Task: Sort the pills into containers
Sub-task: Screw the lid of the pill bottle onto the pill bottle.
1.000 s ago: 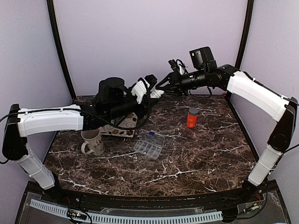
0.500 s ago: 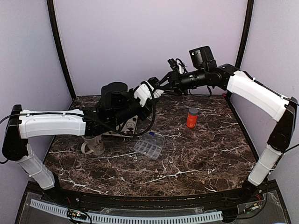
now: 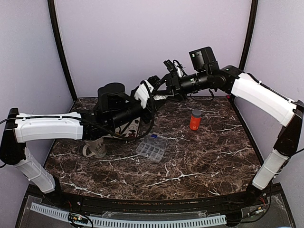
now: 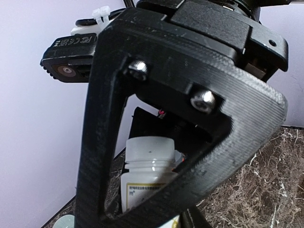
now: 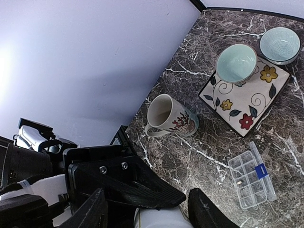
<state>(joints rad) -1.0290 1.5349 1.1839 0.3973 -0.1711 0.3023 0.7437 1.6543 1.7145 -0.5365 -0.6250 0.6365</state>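
Note:
My left gripper (image 3: 151,93) is raised above the back of the table and shut on a white pill bottle (image 3: 143,92), which also shows in the left wrist view (image 4: 149,166). My right gripper (image 3: 166,86) meets it in the air. It is open, with its fingers either side of the bottle's white cap (image 5: 159,218). The clear organiser box (image 3: 152,148) lies flat mid-table, lid open, with a few small pills in its cells (image 5: 240,182). An orange pill bottle (image 3: 195,119) stands to the right of it.
A cream mug (image 3: 95,144) stands to the left of the box. Behind it a floral square tray (image 5: 247,102) holds two pale green bowls (image 5: 236,63) (image 5: 280,45). Purple walls close in the back and sides.
My left arm has shifted the white bottle slightly. My right gripper has moved left and now straddles the bottle's cap.

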